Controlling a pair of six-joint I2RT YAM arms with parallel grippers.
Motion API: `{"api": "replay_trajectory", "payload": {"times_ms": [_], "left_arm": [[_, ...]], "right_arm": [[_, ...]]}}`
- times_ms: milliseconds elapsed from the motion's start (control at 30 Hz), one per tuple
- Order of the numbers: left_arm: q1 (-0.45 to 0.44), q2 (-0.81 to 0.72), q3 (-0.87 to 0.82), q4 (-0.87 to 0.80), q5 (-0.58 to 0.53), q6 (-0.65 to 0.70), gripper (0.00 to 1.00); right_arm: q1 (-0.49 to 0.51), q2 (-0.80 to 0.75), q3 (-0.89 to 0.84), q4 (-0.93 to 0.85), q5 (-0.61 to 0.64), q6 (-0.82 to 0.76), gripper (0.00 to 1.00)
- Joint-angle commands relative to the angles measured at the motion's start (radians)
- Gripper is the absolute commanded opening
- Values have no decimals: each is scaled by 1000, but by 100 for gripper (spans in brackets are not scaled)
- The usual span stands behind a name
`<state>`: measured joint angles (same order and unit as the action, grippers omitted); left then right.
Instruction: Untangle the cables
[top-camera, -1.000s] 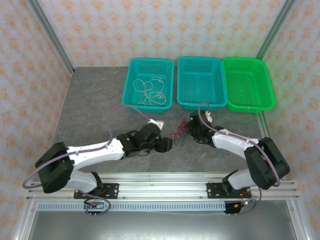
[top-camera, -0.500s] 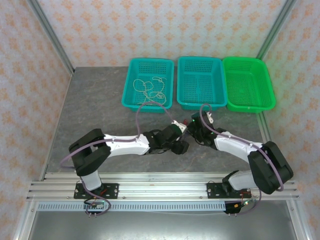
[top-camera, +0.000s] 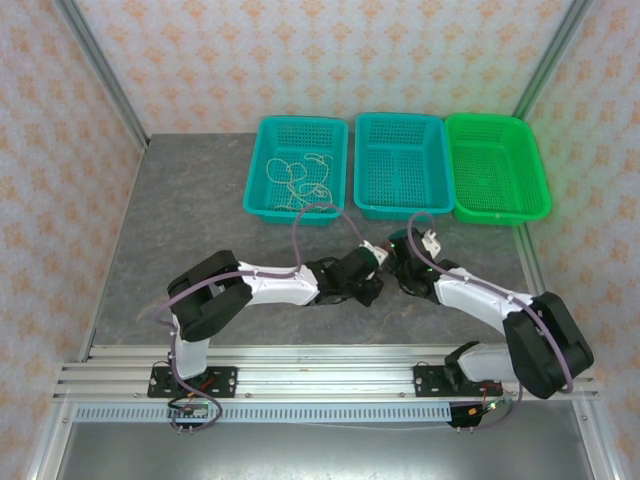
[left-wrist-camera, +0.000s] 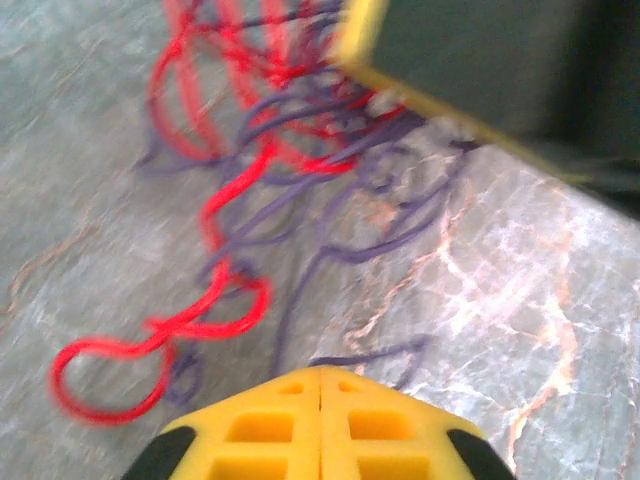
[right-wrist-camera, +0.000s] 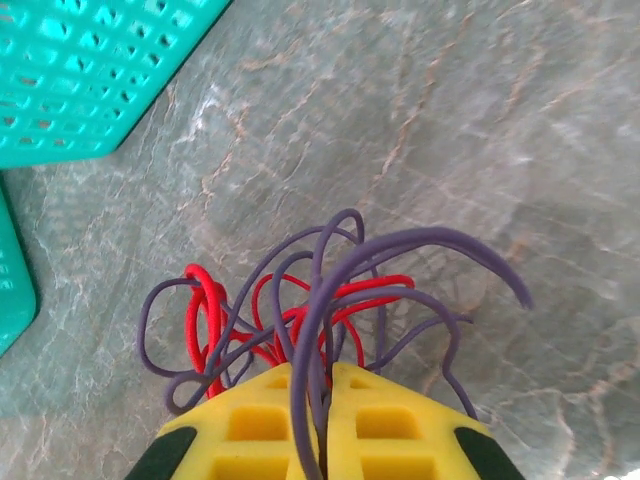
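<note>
Marbled stone-look table, perforated plastic baskets.

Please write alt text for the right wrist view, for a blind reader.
The right gripper, yellow, is shut on a purple cable in a tangle of purple and red cables on a grey table; a teal basket sits upper left.

cables | thin red string-like wire and thin dark purple wires: looped and intertwined in one loose tangle on the grey stone-patterned tabletop | thin cream-white wire: loose curls, well apart from the tangle, inside the leftmost teal mesh basket
</note>
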<state>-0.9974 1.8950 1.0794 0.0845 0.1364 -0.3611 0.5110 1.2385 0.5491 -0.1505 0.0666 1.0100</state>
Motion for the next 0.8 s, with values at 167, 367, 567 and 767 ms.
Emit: {"api": "replay_trajectory", "payload": {"times_ms": [167,367,567,767], "left_arm": [[69,-155,-192,112,-2,-97,0],[89,-184,-219,257,176,-128,14],[32,-85,-99,277,149,-290,42],[27,8,-60,363,129,-378,54]], "right_arm": [[-108,-133,-70,-67,63,47,0],[-117,-105,-84,111,-149,-46,5],[-114,-28,-38,68,-165,-22,5],[-115,-46,-37,56,-164,-28,5]]}}
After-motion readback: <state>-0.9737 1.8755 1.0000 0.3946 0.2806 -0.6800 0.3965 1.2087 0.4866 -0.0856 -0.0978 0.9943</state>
